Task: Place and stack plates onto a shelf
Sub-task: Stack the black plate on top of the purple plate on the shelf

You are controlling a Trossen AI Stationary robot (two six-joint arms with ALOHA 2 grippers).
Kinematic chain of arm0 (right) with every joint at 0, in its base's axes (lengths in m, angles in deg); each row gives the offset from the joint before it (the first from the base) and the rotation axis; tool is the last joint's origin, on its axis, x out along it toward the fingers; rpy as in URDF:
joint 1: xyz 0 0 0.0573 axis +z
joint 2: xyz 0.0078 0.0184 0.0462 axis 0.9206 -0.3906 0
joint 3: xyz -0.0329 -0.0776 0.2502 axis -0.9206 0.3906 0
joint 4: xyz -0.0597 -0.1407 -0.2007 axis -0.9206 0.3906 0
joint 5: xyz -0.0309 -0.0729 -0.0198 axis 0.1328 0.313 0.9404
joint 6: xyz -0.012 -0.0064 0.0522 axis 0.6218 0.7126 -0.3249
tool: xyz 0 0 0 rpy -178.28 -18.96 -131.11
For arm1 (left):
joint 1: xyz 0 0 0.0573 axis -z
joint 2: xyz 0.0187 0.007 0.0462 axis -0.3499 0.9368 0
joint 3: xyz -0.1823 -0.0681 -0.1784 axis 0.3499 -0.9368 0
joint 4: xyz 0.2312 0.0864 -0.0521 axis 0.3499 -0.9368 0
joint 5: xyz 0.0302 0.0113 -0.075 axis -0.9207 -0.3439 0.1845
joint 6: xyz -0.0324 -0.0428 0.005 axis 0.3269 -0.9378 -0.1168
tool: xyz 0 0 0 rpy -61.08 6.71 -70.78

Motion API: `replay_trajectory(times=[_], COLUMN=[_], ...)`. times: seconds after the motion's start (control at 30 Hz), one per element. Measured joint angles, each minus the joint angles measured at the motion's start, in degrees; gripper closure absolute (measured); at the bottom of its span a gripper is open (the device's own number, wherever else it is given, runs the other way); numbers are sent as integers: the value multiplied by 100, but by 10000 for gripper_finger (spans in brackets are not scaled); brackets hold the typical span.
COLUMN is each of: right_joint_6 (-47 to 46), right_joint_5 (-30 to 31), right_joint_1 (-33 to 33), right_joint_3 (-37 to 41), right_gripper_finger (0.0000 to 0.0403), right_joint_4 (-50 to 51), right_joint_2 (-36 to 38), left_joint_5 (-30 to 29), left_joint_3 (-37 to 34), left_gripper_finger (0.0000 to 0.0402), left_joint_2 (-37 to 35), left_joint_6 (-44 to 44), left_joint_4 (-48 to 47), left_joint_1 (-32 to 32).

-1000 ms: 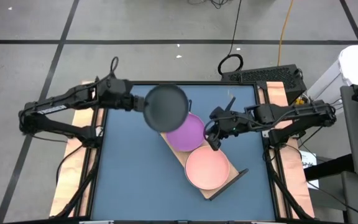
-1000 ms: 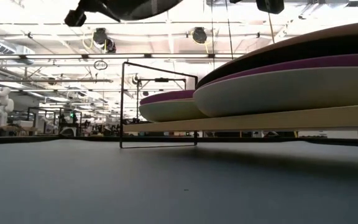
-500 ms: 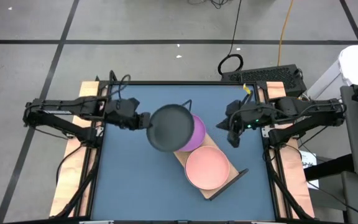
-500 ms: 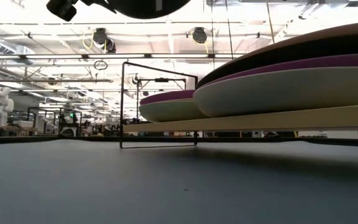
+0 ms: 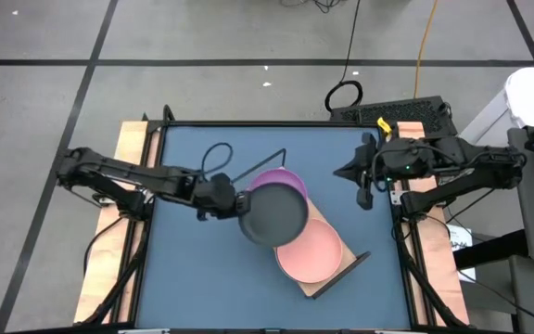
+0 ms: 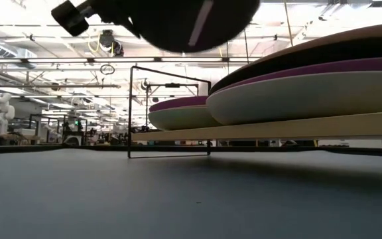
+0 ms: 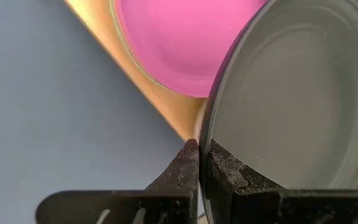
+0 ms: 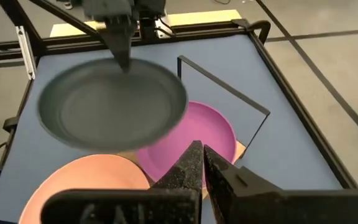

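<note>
While pinched at its rim by left gripper (image 5: 233,201), black plate (image 5: 274,213) above shelf (image 5: 327,277)

The left arm reaches in from the left edge of the high view, stretched low and nearly straight toward the middle of the frame, elbow close to the left border. Its left gripper (image 5: 235,205) sits just left of centre, fingers (image 7: 188,163) pinched tight on the rim of the black plate (image 5: 274,212). The right arm is folded at the right side of the frame, forearm pointing left; the right gripper (image 5: 363,188) hangs at centre right, fingers pressed together and holding nothing.
</note>
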Motion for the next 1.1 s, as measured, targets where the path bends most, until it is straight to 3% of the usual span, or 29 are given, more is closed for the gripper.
replay_trajectory(times=[0.2, 0.57, 1.1], right_joint_6=[359, 613, 865], right_joint_5=[-15, -20, -20], right_joint_1=[-2, -37, -37], right_joint_3=[0, 0, 0], right_gripper_finger=[403, 403, 403], right_joint_4=[3, 3, 7], right_joint_2=[63, 74, 76], left_joint_5=[-21, -286, -800], left_joint_3=[-2, -2, -2], left_gripper_finger=[390, 390, 381], left_joint_2=[380, 957, 1031], left_joint_6=[-251, -1032, -1489], left_joint_4=[350, 102, -134], left_joint_1=[-6, -20, -350])
